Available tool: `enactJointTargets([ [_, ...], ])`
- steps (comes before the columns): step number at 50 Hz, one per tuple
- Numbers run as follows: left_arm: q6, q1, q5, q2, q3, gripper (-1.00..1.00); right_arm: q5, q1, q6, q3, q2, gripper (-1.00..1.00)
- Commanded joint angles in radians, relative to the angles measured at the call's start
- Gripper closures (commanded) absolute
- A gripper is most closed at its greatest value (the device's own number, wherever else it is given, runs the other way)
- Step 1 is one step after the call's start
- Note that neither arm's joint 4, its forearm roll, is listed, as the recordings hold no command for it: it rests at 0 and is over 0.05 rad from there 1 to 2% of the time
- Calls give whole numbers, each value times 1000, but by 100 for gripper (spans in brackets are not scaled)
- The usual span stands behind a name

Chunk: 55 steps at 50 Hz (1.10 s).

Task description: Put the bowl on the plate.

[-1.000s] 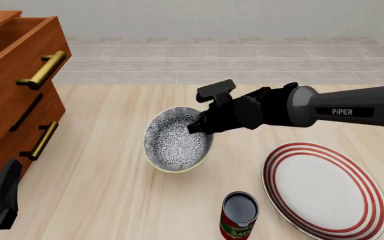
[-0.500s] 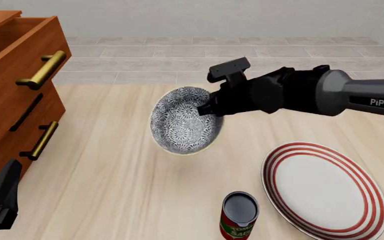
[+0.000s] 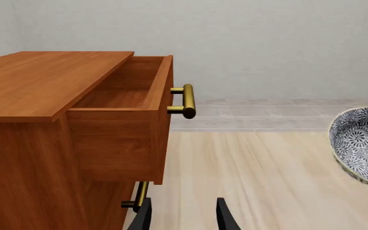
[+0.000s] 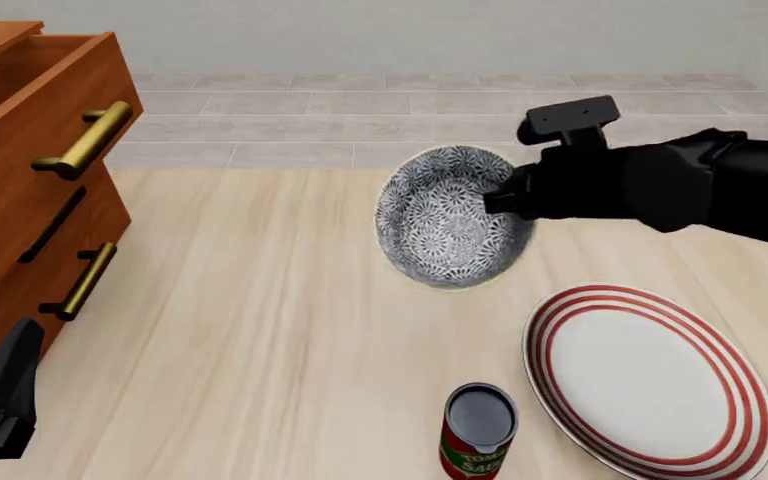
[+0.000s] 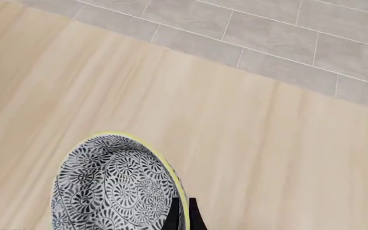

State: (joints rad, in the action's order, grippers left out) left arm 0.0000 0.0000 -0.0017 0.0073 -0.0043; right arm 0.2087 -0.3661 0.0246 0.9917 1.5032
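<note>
The grey-and-white patterned bowl (image 4: 446, 218) hangs tilted above the table, its opening turned toward the camera. My right gripper (image 4: 502, 203) is shut on the bowl's right rim; in the right wrist view the fingers (image 5: 184, 216) pinch the yellowish rim of the bowl (image 5: 110, 184). The white plate (image 4: 647, 378) with red rings lies flat at the front right, below and to the right of the bowl. My left gripper (image 3: 182, 215) sits low at the front left, open and holding nothing, and the bowl (image 3: 363, 143) shows at the edge of its view.
A wooden dresser (image 4: 31, 170) with brass handles stands at the left, its top drawer (image 3: 126, 120) pulled out. A red-labelled tin can (image 4: 478, 432) stands at the front, just left of the plate. Grey floor tiles (image 4: 424, 115) lie beyond the table's far edge.
My right gripper has lifted the bowl off the table and carried it to the right, toward the plate. The left arm has stayed still.
</note>
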Motion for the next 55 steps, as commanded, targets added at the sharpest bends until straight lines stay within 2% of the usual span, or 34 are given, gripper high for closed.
enactJointTargets([
  [1, 0, 0, 0, 0, 0, -100, -4, 106, 5, -137, -147, 100],
  [21, 0, 0, 0, 0, 0, -100, 62, 329, 23, -359, -436, 100],
  [55, 0, 0, 0, 0, 0, -100, 187, 551, 71, -618, -781, 100],
])
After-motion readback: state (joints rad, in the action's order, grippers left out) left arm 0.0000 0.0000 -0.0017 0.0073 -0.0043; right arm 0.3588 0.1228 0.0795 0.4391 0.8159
